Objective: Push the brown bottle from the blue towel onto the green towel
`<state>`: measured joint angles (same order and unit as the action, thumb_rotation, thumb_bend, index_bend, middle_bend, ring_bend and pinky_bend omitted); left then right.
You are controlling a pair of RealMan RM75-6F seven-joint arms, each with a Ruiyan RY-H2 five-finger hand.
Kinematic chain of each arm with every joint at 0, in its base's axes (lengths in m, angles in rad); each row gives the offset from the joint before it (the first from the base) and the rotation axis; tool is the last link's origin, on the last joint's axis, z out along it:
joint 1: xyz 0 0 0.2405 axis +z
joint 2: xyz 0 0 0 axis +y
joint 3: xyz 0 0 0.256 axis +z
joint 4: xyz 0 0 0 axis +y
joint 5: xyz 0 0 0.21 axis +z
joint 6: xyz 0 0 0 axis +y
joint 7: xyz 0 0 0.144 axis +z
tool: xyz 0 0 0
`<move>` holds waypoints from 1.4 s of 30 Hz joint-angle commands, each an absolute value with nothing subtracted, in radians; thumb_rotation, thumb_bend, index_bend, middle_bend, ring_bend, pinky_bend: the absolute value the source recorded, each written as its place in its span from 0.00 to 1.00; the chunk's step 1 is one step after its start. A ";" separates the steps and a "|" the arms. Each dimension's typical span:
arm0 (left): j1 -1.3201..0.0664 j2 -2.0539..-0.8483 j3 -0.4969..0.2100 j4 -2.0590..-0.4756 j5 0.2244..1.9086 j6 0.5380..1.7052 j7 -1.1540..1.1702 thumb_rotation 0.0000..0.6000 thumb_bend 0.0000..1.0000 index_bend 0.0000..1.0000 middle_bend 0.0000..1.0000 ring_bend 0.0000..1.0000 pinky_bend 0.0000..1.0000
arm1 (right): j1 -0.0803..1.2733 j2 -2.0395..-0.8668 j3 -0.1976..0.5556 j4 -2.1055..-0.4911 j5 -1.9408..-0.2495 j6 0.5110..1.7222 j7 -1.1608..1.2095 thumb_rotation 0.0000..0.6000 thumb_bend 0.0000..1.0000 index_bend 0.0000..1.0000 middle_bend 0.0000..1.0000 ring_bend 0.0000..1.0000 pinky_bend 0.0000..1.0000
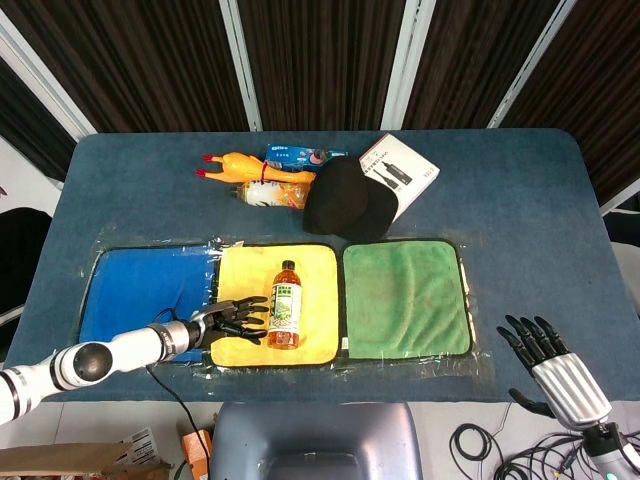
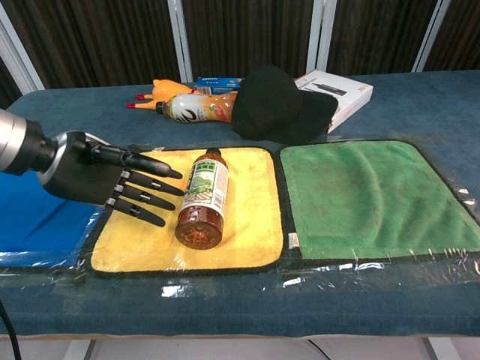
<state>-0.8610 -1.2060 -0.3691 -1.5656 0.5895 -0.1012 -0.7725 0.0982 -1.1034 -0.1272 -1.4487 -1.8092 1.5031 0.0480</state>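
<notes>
The brown bottle (image 1: 285, 317) (image 2: 203, 197) lies on its side on the yellow towel (image 1: 312, 275) (image 2: 251, 202), cap pointing to the far side. My left hand (image 1: 228, 319) (image 2: 109, 182) is open, its straight fingers reaching over the yellow towel's left part with the tips against the bottle's left side. To the left lies the blue towel (image 1: 140, 290) (image 2: 30, 221), to the right the green towel (image 1: 405, 297) (image 2: 367, 195). Over the table's near right edge, my right hand (image 1: 548, 360) hangs open with fingers spread.
At the back of the table lie a rubber chicken (image 1: 235, 165), an orange-labelled bottle (image 1: 268, 193) (image 2: 196, 107), a blue packet (image 1: 298, 154), a black cap (image 1: 345, 198) (image 2: 276, 103) and a white box (image 1: 405, 172) (image 2: 337, 90). Clear plastic film edges the towels.
</notes>
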 commanded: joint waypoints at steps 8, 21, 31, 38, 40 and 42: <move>-0.905 -1.247 -0.364 -1.536 0.578 -0.114 -0.789 1.00 0.24 0.00 0.04 0.09 0.34 | 0.092 -1.093 -0.125 -1.443 -1.807 1.524 0.081 1.00 0.14 0.00 0.00 0.00 0.00; -0.963 -1.287 -0.350 -1.516 0.562 -0.104 -0.819 1.00 0.37 0.00 0.04 0.08 0.30 | 0.088 -1.082 -0.127 -1.437 -1.810 1.539 0.111 1.00 0.14 0.00 0.00 0.00 0.00; -0.973 -1.325 -0.381 -1.509 0.556 -0.149 -0.814 1.00 0.37 0.00 0.04 0.08 0.30 | 0.087 -1.073 -0.130 -1.428 -1.815 1.548 0.141 1.00 0.14 0.00 0.00 0.00 0.00; -0.993 -1.367 -0.376 -1.466 0.555 -0.139 -0.818 1.00 0.35 0.00 0.04 0.08 0.30 | 0.089 -1.070 -0.130 -1.427 -1.812 1.543 0.150 1.00 0.14 0.00 0.00 0.00 0.00; -0.997 -1.384 -0.381 -1.446 0.554 -0.146 -0.818 1.00 0.33 0.00 0.04 0.08 0.29 | 0.091 -1.068 -0.128 -1.427 -1.807 1.538 0.153 1.00 0.14 0.00 0.00 0.00 0.00; -1.002 -1.407 -0.389 -1.424 0.552 -0.149 -0.819 1.00 0.32 0.00 0.04 0.08 0.29 | 0.093 -1.066 -0.127 -1.427 -1.801 1.530 0.155 1.00 0.14 0.00 0.00 0.00 0.00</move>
<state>-0.9969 -1.3920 -0.3826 -1.4385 0.5540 -0.1449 -0.8179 0.0920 -1.0672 -0.1279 -1.4268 -1.8037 1.5332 0.1537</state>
